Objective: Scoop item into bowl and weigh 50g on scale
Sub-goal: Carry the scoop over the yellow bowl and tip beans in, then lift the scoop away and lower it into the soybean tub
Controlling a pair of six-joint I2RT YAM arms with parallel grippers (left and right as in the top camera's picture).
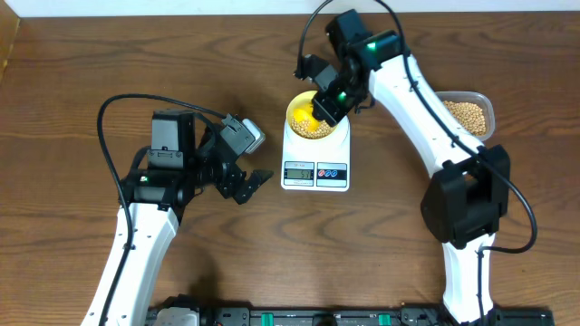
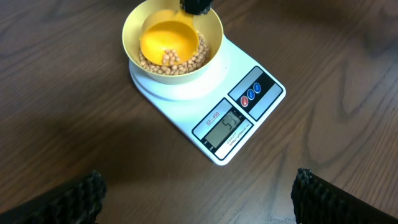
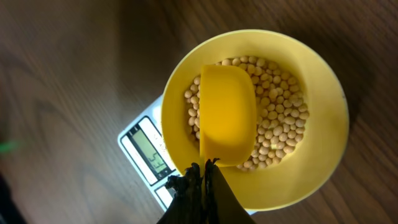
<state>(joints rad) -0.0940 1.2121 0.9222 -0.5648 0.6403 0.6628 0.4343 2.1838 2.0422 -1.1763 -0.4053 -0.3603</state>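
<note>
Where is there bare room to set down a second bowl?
Bare wood: the near middle in front of the scale; also the far-left corner beyond the left gripper. Crowded: over the bowl, where the right gripper holds the scoop.

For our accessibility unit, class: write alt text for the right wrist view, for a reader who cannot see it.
The right hand, shut on the handle of a yellow scoop, holds the scoop inside a pale yellow bowl part-filled with tan beans. The bowl sits on a white scale, its display partly visible, on a dark wooden table.
</note>
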